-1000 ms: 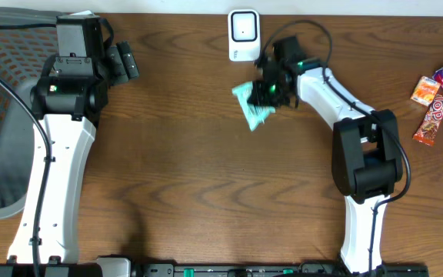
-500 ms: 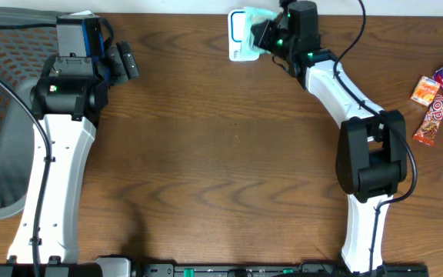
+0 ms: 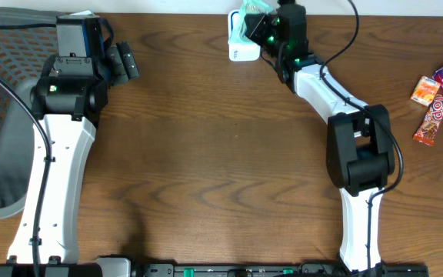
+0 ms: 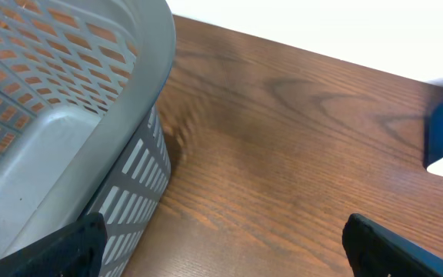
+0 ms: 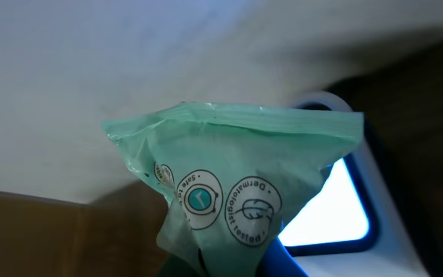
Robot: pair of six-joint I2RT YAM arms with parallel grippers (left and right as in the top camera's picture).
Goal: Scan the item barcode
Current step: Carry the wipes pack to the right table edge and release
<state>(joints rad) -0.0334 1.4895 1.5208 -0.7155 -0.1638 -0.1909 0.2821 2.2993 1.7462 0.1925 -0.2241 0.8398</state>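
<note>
right wrist lens, nearest first: green pouch [image 5: 229, 185], thin film, crimped top edge, round printed icons on its face. right gripper [image 3: 263, 28] is clamped tight on the pouch's lower end, its jaws nearly meeting through the film. behind the pouch, the barcode scanner [image 5: 337, 211], lit window facing it.

overhead: pouch [image 3: 250, 17] at 12 o'clock on the table, lifted over the white scanner [image 3: 240, 49] and overlapping its top.

handling, my read: light, soft, slick. it will flop and crease, so a code on a wrinkled face may read badly. best hold is a crimped seam or corner, leaving the printed panel flat and uncovered. can't tell which face carries the barcode.

containers: grey mesh basket [image 4: 91, 146] at 9 o'clock, what shows of its inside is bare. left gripper [image 3: 122, 63] at 10 o'clock just beside it, jaws spread wide, nothing in them. loose snack packets [image 3: 437, 96] at 2 o'clock, in no container.
</note>
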